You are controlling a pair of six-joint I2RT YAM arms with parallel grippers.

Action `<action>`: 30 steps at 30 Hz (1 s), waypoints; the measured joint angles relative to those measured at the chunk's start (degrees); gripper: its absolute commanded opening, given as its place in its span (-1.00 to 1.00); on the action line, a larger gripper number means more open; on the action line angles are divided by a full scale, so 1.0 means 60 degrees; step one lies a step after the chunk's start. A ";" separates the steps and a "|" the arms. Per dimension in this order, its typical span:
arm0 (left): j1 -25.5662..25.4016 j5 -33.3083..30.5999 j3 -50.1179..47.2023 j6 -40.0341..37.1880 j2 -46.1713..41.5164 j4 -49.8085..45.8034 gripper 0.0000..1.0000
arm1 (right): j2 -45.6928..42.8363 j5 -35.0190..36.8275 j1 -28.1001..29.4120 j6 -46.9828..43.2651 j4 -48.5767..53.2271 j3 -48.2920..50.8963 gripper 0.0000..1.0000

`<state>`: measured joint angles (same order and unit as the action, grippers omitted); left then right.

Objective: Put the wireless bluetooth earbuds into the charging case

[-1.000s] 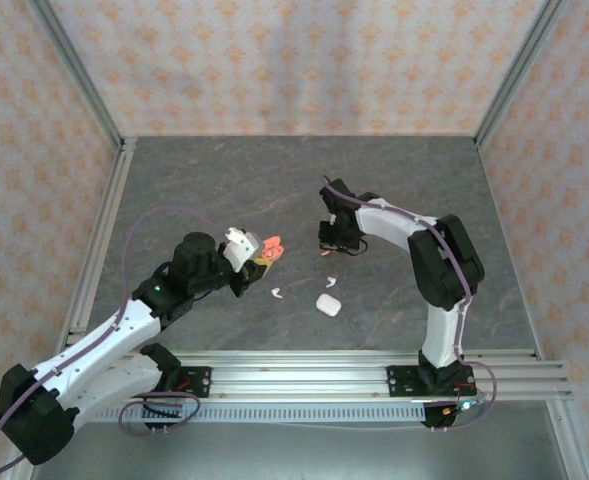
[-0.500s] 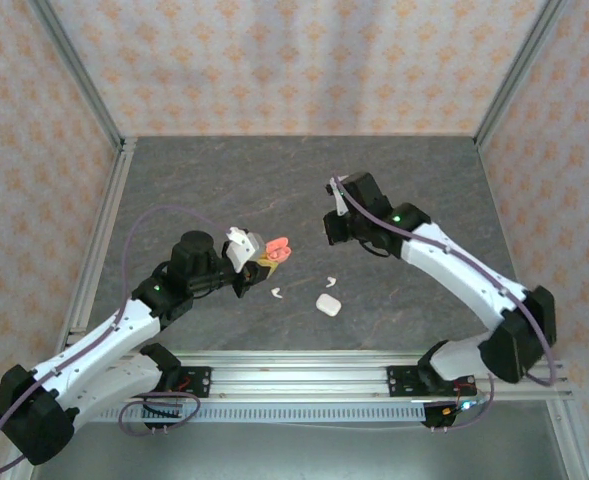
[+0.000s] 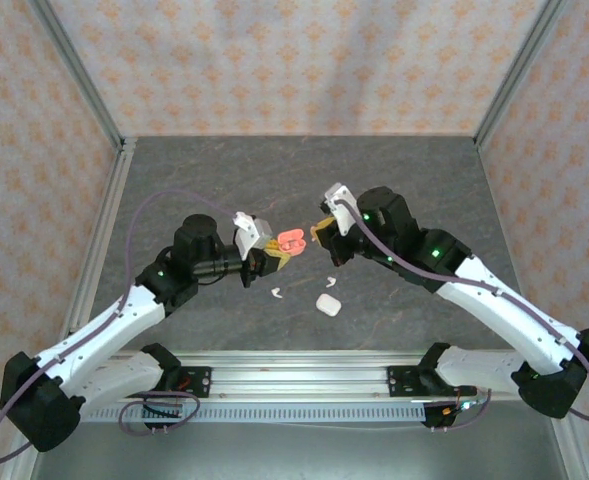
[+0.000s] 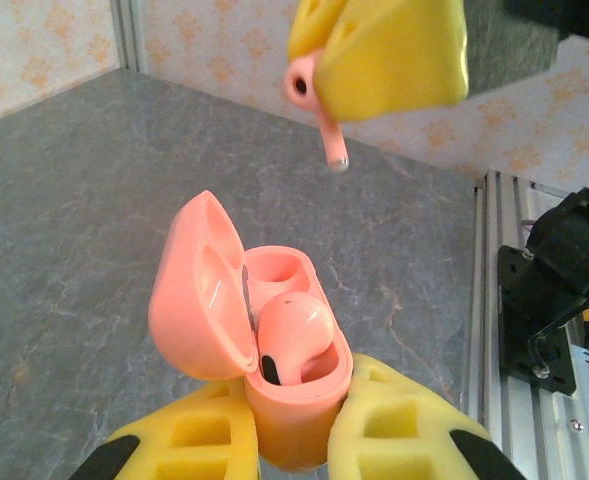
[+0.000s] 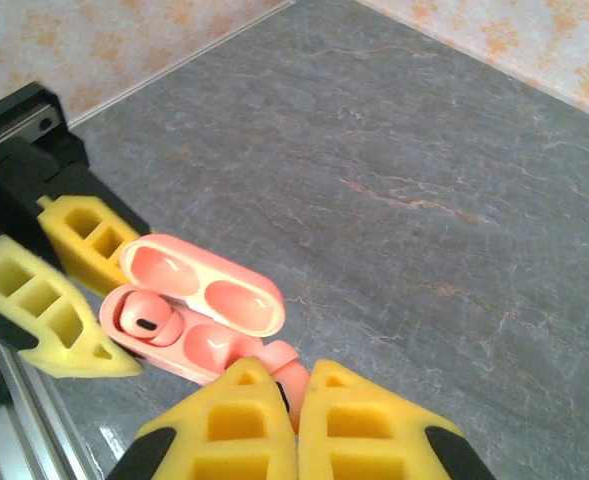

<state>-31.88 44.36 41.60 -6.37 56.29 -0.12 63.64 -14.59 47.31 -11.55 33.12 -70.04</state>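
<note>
The left gripper (image 4: 296, 425) keeps the open coral case (image 4: 274, 400) clamped above the table (image 3: 174, 180), one bud (image 4: 296, 335) seated, while the right gripper (image 5: 296, 398) pinches the other coral earbud (image 4: 319, 105) just over it, and should, I think, lower it stem first into the empty socket (image 4: 274, 268), clear of the lid (image 4: 196, 290), with open air around.

Grey table (image 3: 194, 190) bears a white case (image 3: 327, 305) and two white earbuds (image 3: 276, 293).

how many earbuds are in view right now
4. One coral-pink earbud sits in the open pink case; another is pinched in the right pincer close to it; two white earbuds lie on the table near the white case.
</note>
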 measured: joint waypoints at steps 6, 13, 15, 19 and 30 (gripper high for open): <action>0.0000 0.0295 0.0160 0.0313 0.0222 0.0106 -1.00 | 0.0036 0.0036 0.0153 -0.0510 -0.0036 0.0004 -0.87; 0.0000 0.0470 0.0270 0.0419 0.0266 0.0131 -1.00 | 0.0106 0.0040 0.0193 -0.0907 -0.0113 0.0011 -0.87; 0.0000 0.0568 0.0295 0.0459 0.0317 0.0135 -1.00 | 0.0117 0.0040 0.0193 -0.1005 -0.0168 0.0015 -0.87; 0.0000 0.0688 0.0357 0.0561 0.0499 0.0138 -1.00 | 0.0149 0.0080 0.0200 -0.1166 -0.0255 0.0015 -0.88; 0.0000 0.0827 0.0419 0.0594 0.0583 0.0135 -1.00 | 0.0277 0.0080 0.0219 -0.1599 -0.0328 0.0051 -0.88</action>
<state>-31.88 49.32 44.12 -2.81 59.79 0.69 65.30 -14.11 48.62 -21.15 31.16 -69.73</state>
